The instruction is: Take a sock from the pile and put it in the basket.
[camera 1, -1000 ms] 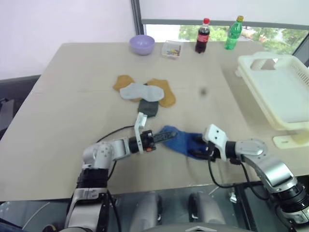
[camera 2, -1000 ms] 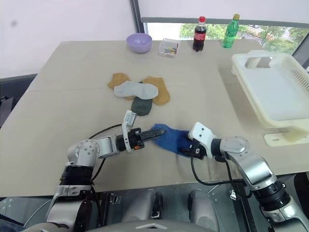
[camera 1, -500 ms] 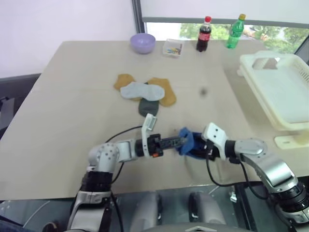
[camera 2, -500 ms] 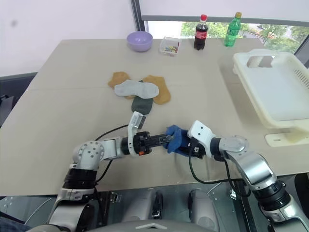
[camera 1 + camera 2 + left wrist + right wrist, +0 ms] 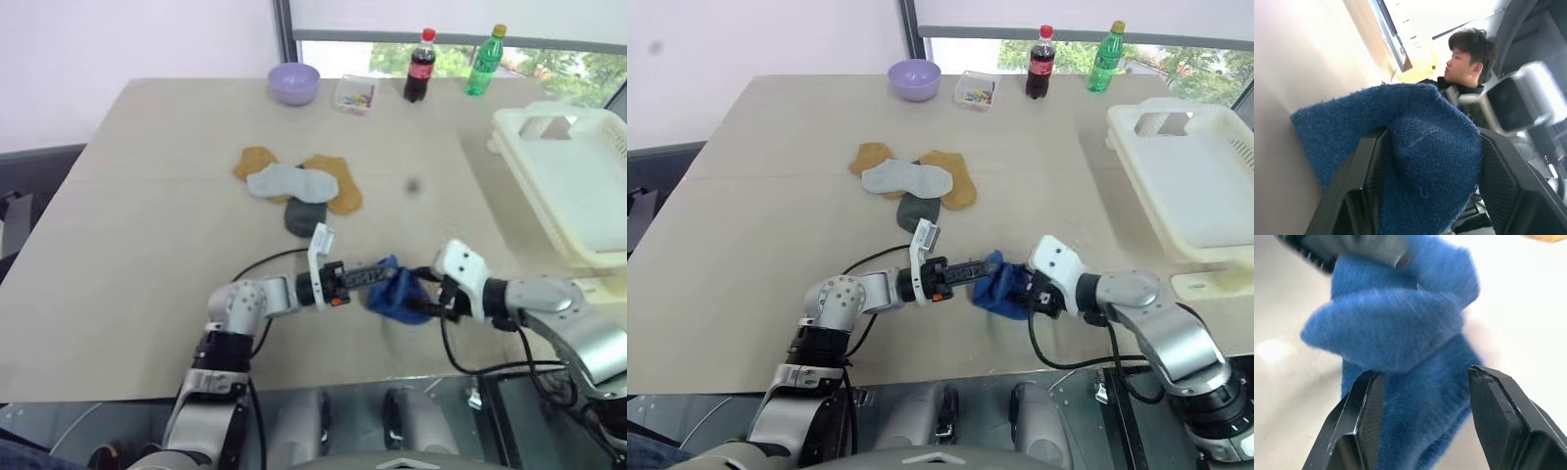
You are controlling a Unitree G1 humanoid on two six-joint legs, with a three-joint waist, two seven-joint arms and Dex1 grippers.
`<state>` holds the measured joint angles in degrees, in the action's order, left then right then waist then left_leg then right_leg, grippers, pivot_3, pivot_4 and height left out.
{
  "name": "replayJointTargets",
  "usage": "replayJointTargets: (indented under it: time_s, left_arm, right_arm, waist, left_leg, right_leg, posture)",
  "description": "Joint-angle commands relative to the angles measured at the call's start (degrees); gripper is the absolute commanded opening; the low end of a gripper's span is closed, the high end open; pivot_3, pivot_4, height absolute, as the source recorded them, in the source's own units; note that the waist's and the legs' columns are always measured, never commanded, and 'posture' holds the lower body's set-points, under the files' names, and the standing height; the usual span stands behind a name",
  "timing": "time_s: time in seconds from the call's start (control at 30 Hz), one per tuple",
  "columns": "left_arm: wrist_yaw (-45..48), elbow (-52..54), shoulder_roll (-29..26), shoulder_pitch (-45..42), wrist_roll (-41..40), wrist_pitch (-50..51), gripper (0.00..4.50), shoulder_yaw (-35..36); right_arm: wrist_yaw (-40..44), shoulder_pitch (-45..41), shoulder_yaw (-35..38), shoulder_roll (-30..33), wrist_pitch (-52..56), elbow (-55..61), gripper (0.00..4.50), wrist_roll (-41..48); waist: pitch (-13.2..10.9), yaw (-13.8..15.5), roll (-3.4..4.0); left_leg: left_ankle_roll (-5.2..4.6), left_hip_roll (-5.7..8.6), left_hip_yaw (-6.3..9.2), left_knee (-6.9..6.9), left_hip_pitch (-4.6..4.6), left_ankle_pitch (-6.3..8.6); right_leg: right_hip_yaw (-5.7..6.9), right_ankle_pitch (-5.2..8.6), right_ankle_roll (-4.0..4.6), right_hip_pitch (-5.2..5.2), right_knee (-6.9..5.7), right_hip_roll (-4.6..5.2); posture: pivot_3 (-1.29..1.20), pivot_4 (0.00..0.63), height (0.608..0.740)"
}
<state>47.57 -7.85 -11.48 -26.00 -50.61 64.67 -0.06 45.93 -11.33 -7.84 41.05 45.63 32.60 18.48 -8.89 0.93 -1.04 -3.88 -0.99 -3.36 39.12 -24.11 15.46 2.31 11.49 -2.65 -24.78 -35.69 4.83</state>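
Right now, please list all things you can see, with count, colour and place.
blue sock: 1, between both grippers, near table edge
pile: yellow, grey, dark green socks, mid table
basket: 1, cream, right side
bowl: 1, lilac, far edge
small box: 1, clear, beside bowl
bottles: 2, dark cola and green, far edge
table: 1, beige
person: 1, seen in left wrist view
left gripper: part open around blue sock
right gripper: part open around blue sock
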Motion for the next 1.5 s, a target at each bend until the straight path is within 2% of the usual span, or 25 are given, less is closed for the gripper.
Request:
replayJointTargets:
  time_s: [0.03, 0.07, 0.13, 0.2, 0.33, 0.53, 0.7, 0.87, 1.1, 1.27, 1.47, 1.5]
  left_arm:
    - [0.8, 0.4, 1.0, -0.8, 0.3, -0.6, 2.78, -0.8]
    - [0.8, 0.3, 1.2, -0.9, 0.4, -0.7, 2.78, -0.9]
    - [1.0, -0.5, 1.6, -1.3, 0.8, -1.0, 2.78, -1.5]
    - [1.5, -0.8, 1.8, -1.4, 1.6, -1.3, 2.78, -2.3]
    - [2.4, -2.1, 2.4, -1.9, 3.4, -2.4, 2.78, -4.0]
    - [3.3, -3.9, 3.6, -2.6, 5.2, -3.5, 2.78, -4.8]
    - [4.8, -2.9, 3.7, -2.1, 6.0, -4.3, 2.78, -5.9]
    - [7.8, -1.8, 3.2, -1.6, 4.2, -3.5, 2.78, -4.9]
    - [9.4, 1.0, 1.5, -1.1, 5.7, -4.5, 2.78, -6.8]
    - [6.1, -3.4, 3.4, -3.0, 7.6, -6.8, 2.78, -5.2]
    - [8.2, -2.7, 2.5, -2.1, 10.2, -8.7, 2.78, -8.6]
    - [8.3, -2.7, 2.5, -2.0, 10.1, -8.5, 3.29, -8.5]
  right_arm:
    - [1.6, 1.4, 5.8, 2.3, 1.2, 3.3, 3.26, 4.0]
    - [2.6, 2.4, 7.8, 3.6, 1.4, 3.4, 3.52, 5.1]
    - [4.6, 5.0, 11.8, 6.6, 1.9, 2.2, 4.45, 7.0]
    - [5.8, 6.8, 14.1, 8.1, 3.0, 2.0, 4.45, 9.3]
    - [4.2, 6.6, 16.5, 6.4, 5.9, 3.2, 4.45, 14.9]
    - [-4.4, 2.5, 13.5, -0.3, 12.3, 6.2, 4.45, 19.0]
    - [-7.8, 1.5, 11.5, -1.2, 12.2, 6.3, 4.45, 18.6]
    - [-5.9, 2.5, 12.5, 1.3, 10.7, 6.0, 4.45, 19.3]
    - [-2.5, 3.7, 15.7, 6.3, 8.4, 3.7, 4.45, 19.7]
    - [-2.3, 4.1, 14.9, 6.8, 7.2, 3.1, 4.45, 19.4]
    - [-2.7, 4.5, 14.4, 6.5, 6.5, 2.9, 4.45, 19.1]
    - [-2.6, 4.7, 14.5, 6.6, 6.4, 2.9, 4.5, 19.1]
  waist:
    - [0.0, 0.0, 0.0]
    - [0.0, 0.1, 0.0]
    - [0.0, 0.2, -0.01]
    - [0.0, 0.2, -0.02]
    - [0.0, -0.1, -0.02]
    - [0.0, -0.1, -0.01]
    - [0.0, 0.1, -0.01]
    - [0.0, 0.0, -0.01]
    - [0.0, 0.0, -0.01]
    - [0.0, 0.1, -0.01]
    - [0.0, 0.0, -0.01]
    - [0.0, 0.0, -0.01]
  left_leg:
    - [0.0, 0.0, 0.0, 0.0, 0.0, 0.0]
    - [0.0, 0.0, 0.02, 0.0, -0.01, 0.0]
    - [-0.01, 0.02, 0.05, 0.03, -0.06, 0.0]
    - [-0.03, 0.04, 0.07, 0.07, -0.1, 0.01]
    - [-0.04, 0.01, 0.08, 0.07, -0.07, 0.02]
    - [-0.03, -0.06, 0.11, 0.11, -0.04, 0.01]
    - [-0.04, 0.04, 0.11, 0.12, -0.1, 0.01]
    - [-0.04, 0.04, 0.12, 0.13, -0.1, 0.01]
    - [-0.04, 0.02, 0.1, 0.13, -0.07, 0.01]
    - [-0.04, 0.02, 0.11, 0.16, -0.06, 0.01]
    - [-0.05, 0.02, 0.11, 0.2, -0.06, 0.01]
    - [-0.04, 0.02, 0.11, 0.21, -0.06, 0.01]
  right_leg:
    - [0.0, 0.0, 0.0, 0.0, 0.0, -0.02]
    - [0.01, 0.0, 0.0, 0.0, 0.0, -0.03]
    - [0.05, 0.01, -0.01, 0.0, 0.01, -0.02]
    - [0.07, 0.01, -0.02, 0.0, 0.03, -0.01]
    - [0.04, 0.01, -0.02, 0.0, 0.02, -0.11]
    - [0.04, 0.01, -0.02, 0.0, -0.07, -0.18]
    - [0.03, 0.01, -0.02, 0.01, -0.04, -0.1]
    - [0.05, 0.01, -0.03, 0.01, -0.05, -0.12]
    - [0.01, 0.01, -0.03, 0.02, -0.07, -0.16]
    - [0.01, 0.01, -0.03, 0.02, -0.11, -0.18]
    - [0.0, 0.01, -0.04, 0.04, -0.11, -0.19]
    - [0.0, 0.01, -0.04, 0.04, -0.12, -0.19]
  posture:
    - [0.0, 0.15, 0.733]
    - [0.0, 0.15, 0.733]
    - [0.0, 0.15, 0.733]
    - [0.0, 0.15, 0.733]
    - [0.0, 0.15, 0.733]
    - [0.0, 0.15, 0.733]
    - [0.0, 0.15, 0.733]
    - [0.0, 0.15, 0.733]
    - [0.0, 0.15, 0.733]
    - [0.0, 0.15, 0.733]
    - [0.0, 0.15, 0.733]
    - [0.0, 0.15, 0.733]
